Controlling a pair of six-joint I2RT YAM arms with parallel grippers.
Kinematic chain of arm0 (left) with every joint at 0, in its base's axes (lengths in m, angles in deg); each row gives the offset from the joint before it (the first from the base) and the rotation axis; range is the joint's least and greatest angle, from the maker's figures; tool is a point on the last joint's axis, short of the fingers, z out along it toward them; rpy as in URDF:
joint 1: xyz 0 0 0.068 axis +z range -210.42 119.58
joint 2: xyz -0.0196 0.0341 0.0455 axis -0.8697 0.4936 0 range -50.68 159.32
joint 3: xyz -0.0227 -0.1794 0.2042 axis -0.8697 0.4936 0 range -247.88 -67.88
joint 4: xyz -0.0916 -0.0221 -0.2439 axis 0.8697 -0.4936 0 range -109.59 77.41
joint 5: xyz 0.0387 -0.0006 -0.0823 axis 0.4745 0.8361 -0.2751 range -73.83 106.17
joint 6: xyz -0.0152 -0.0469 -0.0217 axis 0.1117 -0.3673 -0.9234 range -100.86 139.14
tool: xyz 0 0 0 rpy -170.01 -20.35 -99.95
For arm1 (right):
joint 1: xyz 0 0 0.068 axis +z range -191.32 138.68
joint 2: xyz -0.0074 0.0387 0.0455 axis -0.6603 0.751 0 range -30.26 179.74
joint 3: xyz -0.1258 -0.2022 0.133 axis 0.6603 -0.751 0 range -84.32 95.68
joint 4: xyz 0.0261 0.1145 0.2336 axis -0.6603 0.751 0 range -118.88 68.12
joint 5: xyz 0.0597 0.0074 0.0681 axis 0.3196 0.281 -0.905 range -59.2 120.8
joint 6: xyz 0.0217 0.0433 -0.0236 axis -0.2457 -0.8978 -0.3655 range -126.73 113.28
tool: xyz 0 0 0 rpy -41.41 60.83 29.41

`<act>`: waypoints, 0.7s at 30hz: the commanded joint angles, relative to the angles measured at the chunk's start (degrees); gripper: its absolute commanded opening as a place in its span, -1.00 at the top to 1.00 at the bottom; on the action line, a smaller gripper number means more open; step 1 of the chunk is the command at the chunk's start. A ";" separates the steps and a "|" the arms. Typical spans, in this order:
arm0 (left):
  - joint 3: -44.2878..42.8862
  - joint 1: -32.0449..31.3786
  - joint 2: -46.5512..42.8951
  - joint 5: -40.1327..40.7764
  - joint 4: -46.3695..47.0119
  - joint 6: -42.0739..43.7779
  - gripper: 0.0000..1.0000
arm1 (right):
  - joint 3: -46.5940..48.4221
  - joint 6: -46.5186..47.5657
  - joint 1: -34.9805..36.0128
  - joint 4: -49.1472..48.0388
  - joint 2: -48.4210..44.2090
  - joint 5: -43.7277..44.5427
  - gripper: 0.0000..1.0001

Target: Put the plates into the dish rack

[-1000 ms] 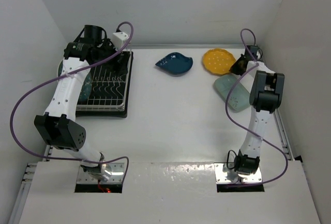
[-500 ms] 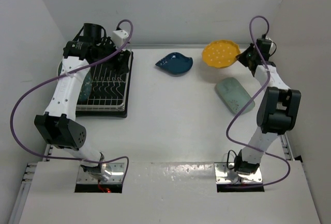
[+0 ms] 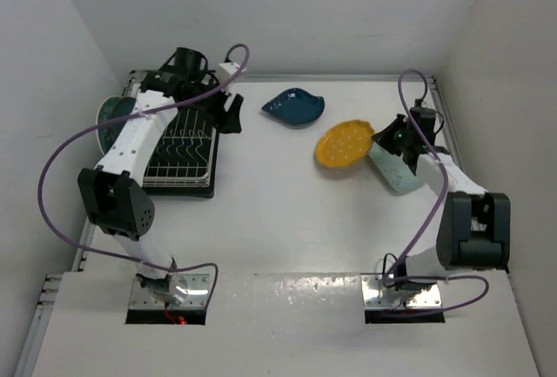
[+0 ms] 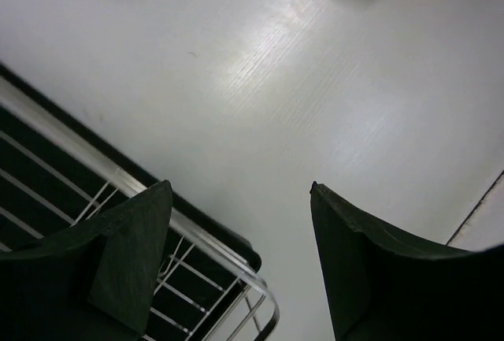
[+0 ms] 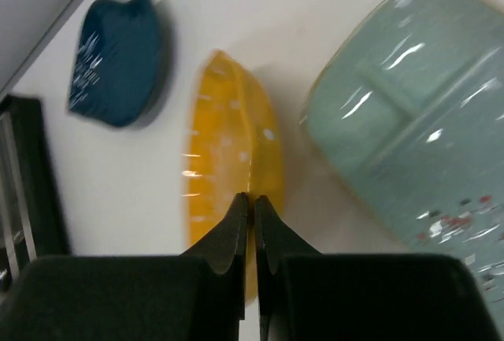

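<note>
My right gripper is shut on the rim of the yellow scalloped plate and holds it tilted above the table; in the right wrist view the gripper pinches the plate edge-on. The pale mint oblong plate lies just right of it on the table and also shows in the right wrist view. The dark blue leaf-shaped plate lies at the back middle. The dish rack stands at the left with a dark teal plate at its left side. My left gripper is open and empty over the rack's right edge. The floral plate is the mint one.
White walls close the table at the back and on both sides. The left arm and its purple cable arch over the rack. The right arm's cable loops above the mint plate. Bare table lies between the rack and the yellow plate.
My right gripper lifted the yellow plate from the back right and carried it nearer and left. My left gripper moved from over the rack to its right edge.
</note>
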 commanded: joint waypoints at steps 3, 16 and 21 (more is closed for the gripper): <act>-2.43 -6.52 7.12 -4.22 3.32 -2.26 -0.48 | -5.40 -5.35 5.18 -8.64 -12.42 -5.59 1.00; -3.83 -14.88 18.46 -0.88 7.80 -4.72 -0.45 | -11.41 -0.54 13.80 7.78 -17.99 7.31 0.68; -4.37 -17.07 19.09 -0.35 8.41 -5.85 -0.45 | -5.50 4.57 13.37 17.29 -8.87 8.65 0.15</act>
